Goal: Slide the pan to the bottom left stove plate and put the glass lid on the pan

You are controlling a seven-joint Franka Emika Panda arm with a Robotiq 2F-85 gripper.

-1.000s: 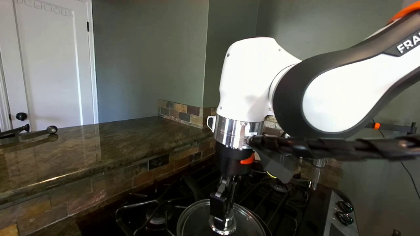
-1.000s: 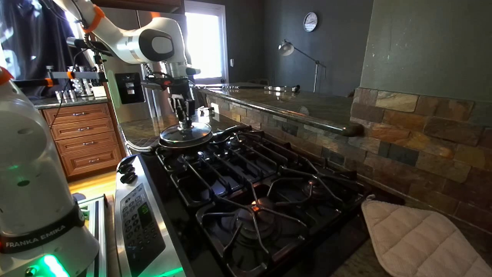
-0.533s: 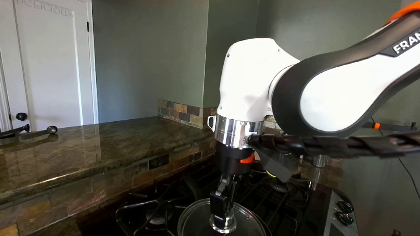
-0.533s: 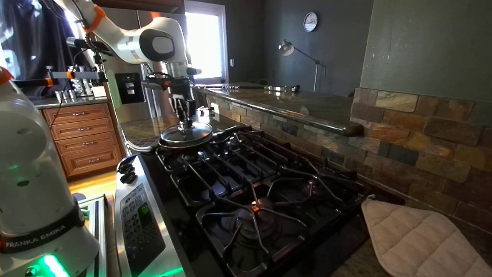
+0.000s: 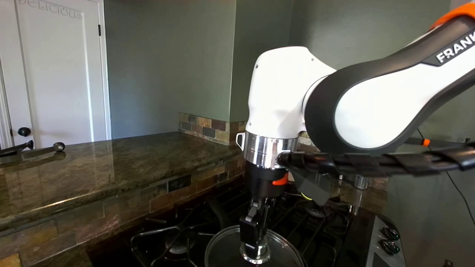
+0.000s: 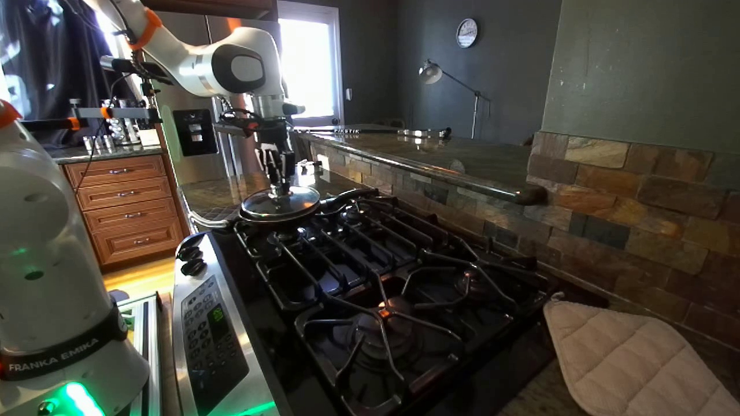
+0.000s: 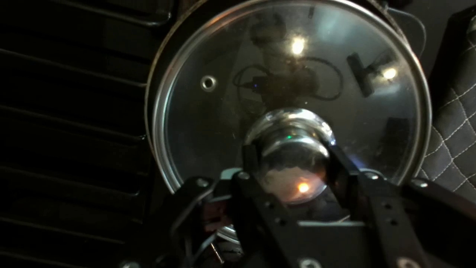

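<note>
1. Gripper and glass lid have kept about the same height since the earlier pictures; in an exterior view both have edged toward the front of the stove, where the control panel runs.

2. Black and round, the pan stands at the stove's front corner, at the end away from the pale pot holder. Its handle points toward the stove's back edge. The stove plate underneath is hidden.

3. Nearly all of the pan is covered by the lid. Seen from the wrist, a dark crescent of pan shows on the side by the grate, so the lid lies off-centre, toward the dark quilted pad. Whether it rests on the pan's rim all the way round, I cannot tell.

4. Reflections lie across the glass, near the small ringed vent; the pan's inside looks dark, and its contents cannot be made out.

5. Both fingers are clamped on the lid's shiny metal knob, one on either side, apart by no more than the knob's own width. Whether their tips also touch the glass cannot be told.
</note>
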